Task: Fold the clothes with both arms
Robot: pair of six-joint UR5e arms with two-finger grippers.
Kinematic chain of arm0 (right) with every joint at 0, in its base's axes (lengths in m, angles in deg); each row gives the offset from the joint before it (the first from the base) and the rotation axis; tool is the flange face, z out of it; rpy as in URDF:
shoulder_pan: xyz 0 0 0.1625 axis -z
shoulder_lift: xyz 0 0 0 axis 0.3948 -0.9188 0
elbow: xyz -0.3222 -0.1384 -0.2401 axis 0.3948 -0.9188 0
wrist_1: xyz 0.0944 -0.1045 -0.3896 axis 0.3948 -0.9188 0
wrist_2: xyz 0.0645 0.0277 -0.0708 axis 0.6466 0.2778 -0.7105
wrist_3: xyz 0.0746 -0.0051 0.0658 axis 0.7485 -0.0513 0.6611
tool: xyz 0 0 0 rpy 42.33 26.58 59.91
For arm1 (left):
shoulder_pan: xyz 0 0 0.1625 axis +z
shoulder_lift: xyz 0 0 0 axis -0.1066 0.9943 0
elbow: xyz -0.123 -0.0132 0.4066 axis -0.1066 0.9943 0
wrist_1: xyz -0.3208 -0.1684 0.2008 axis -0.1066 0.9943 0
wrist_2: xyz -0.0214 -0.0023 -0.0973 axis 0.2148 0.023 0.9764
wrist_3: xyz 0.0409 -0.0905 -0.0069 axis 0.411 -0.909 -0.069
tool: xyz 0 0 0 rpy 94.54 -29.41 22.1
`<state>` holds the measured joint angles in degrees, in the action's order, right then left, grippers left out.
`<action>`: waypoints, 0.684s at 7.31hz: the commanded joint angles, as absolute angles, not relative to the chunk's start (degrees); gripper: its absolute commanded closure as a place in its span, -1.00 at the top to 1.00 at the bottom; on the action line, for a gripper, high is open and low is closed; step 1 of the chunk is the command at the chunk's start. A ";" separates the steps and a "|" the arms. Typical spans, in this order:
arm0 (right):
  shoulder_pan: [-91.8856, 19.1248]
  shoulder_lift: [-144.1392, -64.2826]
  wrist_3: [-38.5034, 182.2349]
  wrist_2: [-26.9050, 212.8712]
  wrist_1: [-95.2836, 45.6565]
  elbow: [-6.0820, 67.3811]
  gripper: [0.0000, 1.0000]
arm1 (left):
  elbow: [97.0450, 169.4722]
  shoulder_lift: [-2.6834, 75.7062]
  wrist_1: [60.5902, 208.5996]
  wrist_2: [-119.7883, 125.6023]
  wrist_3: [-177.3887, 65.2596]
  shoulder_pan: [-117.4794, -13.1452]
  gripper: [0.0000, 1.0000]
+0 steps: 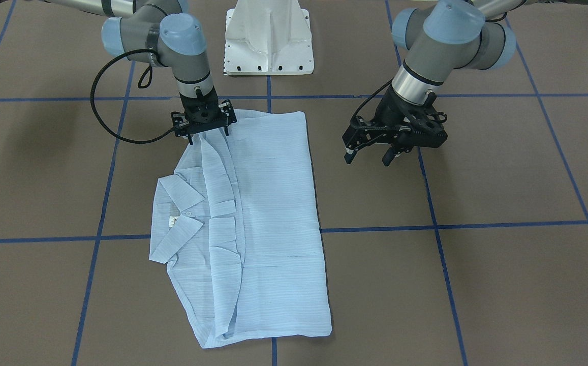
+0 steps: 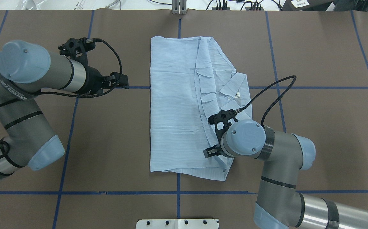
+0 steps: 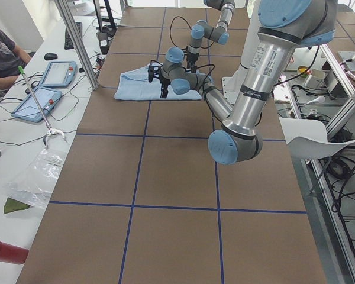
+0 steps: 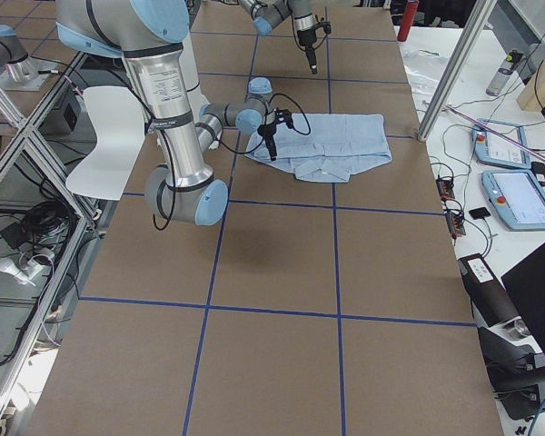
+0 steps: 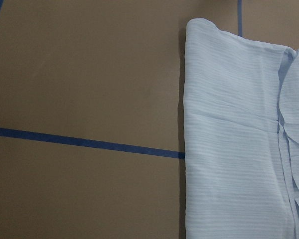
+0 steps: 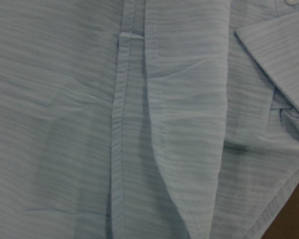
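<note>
We're watching the shirt (image 1: 273, 213) lying folded into a long rectangle in the middle of the table (image 1: 502, 264), with its collar (image 1: 179, 195) and white label (image 1: 174, 221) facing up along the robot's right-hand side. The right gripper (image 1: 209, 134) is pointing straight down over the shirt's end nearest the robot's base. Its fingers are standing spread apart and gripping nothing, though we cannot tell whether the tips are touching the cloth. Its wrist camera is showing only striped fabric and a stitched seam at close range. On the other side, the left gripper (image 1: 368, 156) is hanging above bare table just beside the shirt's long folded edge, jaws wide and empty. Blue tape lines (image 1: 476, 223) are crossing the brown surface beneath it all.
</note>
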<state>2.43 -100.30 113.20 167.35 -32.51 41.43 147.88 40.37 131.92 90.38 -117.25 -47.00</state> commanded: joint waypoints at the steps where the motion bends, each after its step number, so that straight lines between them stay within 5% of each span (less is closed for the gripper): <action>1: 2.60 -100.50 113.02 167.34 -32.53 40.66 1.00 | 147.76 40.56 131.96 90.45 -117.36 -46.81 1.00; 5: -0.12 -100.93 109.60 167.78 -34.99 41.45 1.00 | 147.50 41.00 132.22 90.36 -119.20 -44.79 1.00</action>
<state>1.05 -100.61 110.75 167.67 -34.66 41.31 147.59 40.81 132.12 90.40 -118.31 -45.54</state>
